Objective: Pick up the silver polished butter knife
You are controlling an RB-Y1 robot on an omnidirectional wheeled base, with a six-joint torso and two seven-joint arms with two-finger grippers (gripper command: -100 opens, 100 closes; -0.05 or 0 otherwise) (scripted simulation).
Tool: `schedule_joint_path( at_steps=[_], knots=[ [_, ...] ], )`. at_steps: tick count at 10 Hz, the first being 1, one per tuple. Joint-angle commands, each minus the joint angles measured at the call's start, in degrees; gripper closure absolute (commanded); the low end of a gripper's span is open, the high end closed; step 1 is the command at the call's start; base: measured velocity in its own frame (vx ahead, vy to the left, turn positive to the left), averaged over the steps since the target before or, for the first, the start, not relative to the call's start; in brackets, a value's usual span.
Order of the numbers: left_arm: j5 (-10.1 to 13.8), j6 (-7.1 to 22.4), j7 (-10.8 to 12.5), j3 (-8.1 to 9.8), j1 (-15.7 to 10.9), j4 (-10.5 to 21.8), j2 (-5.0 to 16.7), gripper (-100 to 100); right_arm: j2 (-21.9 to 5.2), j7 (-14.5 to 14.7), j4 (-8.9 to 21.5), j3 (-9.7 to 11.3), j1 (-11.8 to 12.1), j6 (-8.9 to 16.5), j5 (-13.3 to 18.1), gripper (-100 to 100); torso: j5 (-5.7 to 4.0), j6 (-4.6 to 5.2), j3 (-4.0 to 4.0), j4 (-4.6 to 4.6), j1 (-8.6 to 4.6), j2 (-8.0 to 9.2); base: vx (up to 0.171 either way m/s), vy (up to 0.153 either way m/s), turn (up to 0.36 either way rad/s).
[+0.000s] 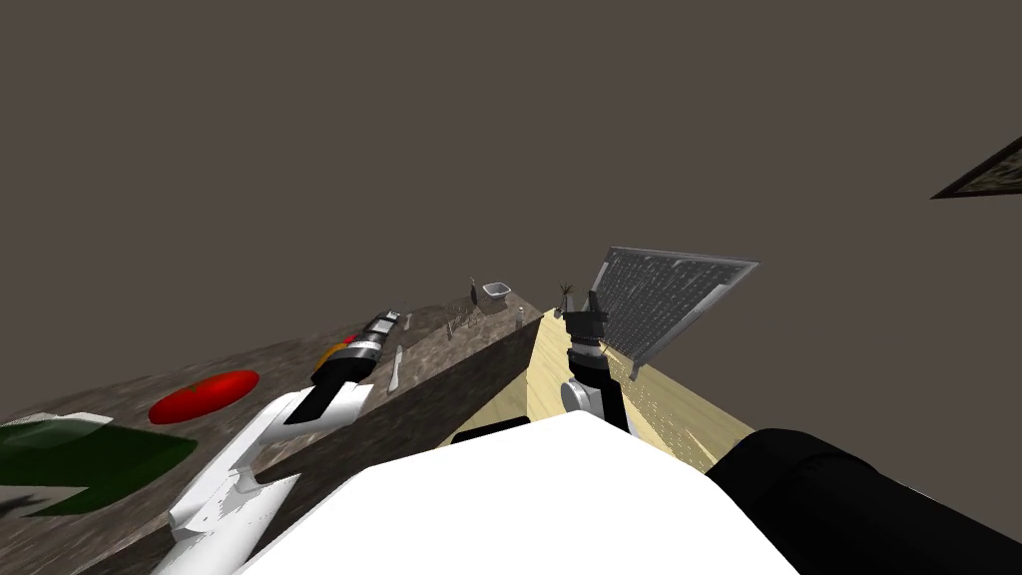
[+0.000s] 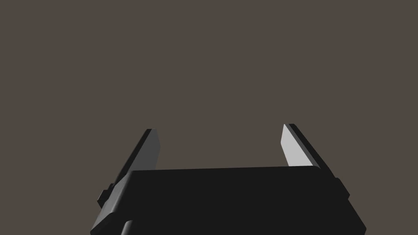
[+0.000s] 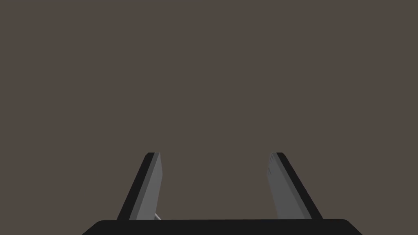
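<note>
Two claws, both empty: the left claw (image 2: 219,128) stands wide, its thin grey fingers spread with a flat grey-brown wall beyond them, and the right claw (image 3: 214,155) is just as wide and holds nothing. None of the pick-up looks done yet. What I take to be the slim, pale silver butter knife (image 1: 395,367) lies flat and untouched on the dark speckled stone table (image 1: 434,334). It sits just right of the left forearm and a little nearer than that claw, which hovers above the table pointing at the far wall rather than down at the blade. Nearly everything is left to do: tilt the left claw down, set its fingers across the thin handle, close and lift. The right claw hangs over the pale wooden floor (image 1: 689,409), right of the table's edge and well apart from the knife. On the near left of the table are a flattened red tomato (image 1: 205,395) and a dark green leafy shape (image 1: 90,454). A small orange-yellow thing (image 1: 332,353) is partly hidden behind the left forearm, and a thin wire rack (image 1: 461,318) and a small white square basin (image 1: 496,291) stand at the far end. A grey gridded panel (image 1: 664,294) leans beyond the right claw. Nothing lies on the knife — the forearm beside it is the closest obstacle, and a blade lying so flat may slip from thin fingers.
</note>
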Motion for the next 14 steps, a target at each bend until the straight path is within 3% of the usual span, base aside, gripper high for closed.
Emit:
schedule_joint_path(
  at_steps=[1, 6, 7, 8, 9, 10, 11, 12, 14],
  knots=[
    [0.1, 2.7, -0.7, 0.11, -0.7, 0.7, 0.5, -100, 0.0, 0.0, 0.0, 0.0, 0.0, 0.0, 0.0, 0, 0.0, 0.0, 0.0, 0.0, 0.0, 0.0, 0.001, -0.018, -0.069],
    [0.6, 10.7, -4.7, 0.2, -4.8, 6.6, 2.7, -100, 0.0, 0.0, 0.0, 0.0, 0.0, 0.0, 0.0, 0, 0.01, -0.04, -0.01, 0.0, 0.03, -0.01, 0.004, -0.018, -0.12],
    [0.6, 12.1, -4.7, 0.2, -4.8, 6.6, 2.7, -100, 0.0, 0.0, 0.0, 0.0, 0.0, 0.0, 0.0, 0, 0.0, -0.01, -0.01, 0.0, 0.02, -0.02, 0.009, -0.014, -0.089],
    [1.0, 13.9, -6.0, 0.08, -6.2, 8.8, 3.3, -100, 0.0, 0.0, 0.0, 0.0, 0.0, 0.0, 0.0, 0, 0.01, -0.04, -0.01, -0.01, 0.03, -0.02, 0.014, -0.017, -0.188],
    [1.0, 15.3, -6.0, 0.08, -6.2, 8.8, 3.3, -100, 0.0, 0.0, 0.0, 0.0, 0.0, 0.0, 0.0, 0, 0.0, -0.01, -0.02, -0.01, 0.03, -0.04, 0.011, -0.009, -0.062],
    [1.3, 17.0, -7.4, -0.11, -7.6, 11.0, 3.9, -100, 0.0, 0.0, 0.0, 0.0, 0.0, 0.0, 0.0, 0, 0.01, -0.05, -0.02, -0.01, 0.05, -0.04, 0.012, -0.013, -0.143],
    [1.3, 18.5, -7.4, -0.11, -7.6, 11.0, 3.9, -100, 0.0, 0.0, 0.0, 0.0, 0.0, 0.0, 0.0, 0, 0.01, -0.01, -0.03, -0.01, 0.05, -0.04, 0.01, -0.008, -0.086],
    [1.8, 19.8, -8.7, -0.35, -8.9, 13.4, 4.4, -100, 0.0, 0.0, 0.0, 0.0, 0.0, 0.0, 0.0, 0, 0.01, -0.05, -0.02, -0.01, 0.06, -0.03, 0.015, -0.011, -0.156],
    [1.8, 21.7, -8.7, -0.35, -8.9, 13.4, 4.4, -100, 0.0, 0.0, 0.0, 0.0, 0.0, 0.0, 0.0, 0, 0.01, -0.06, -0.02, -0.01, 0.06, -0.03, 0.008, -0.004, -0.035]
  ],
)
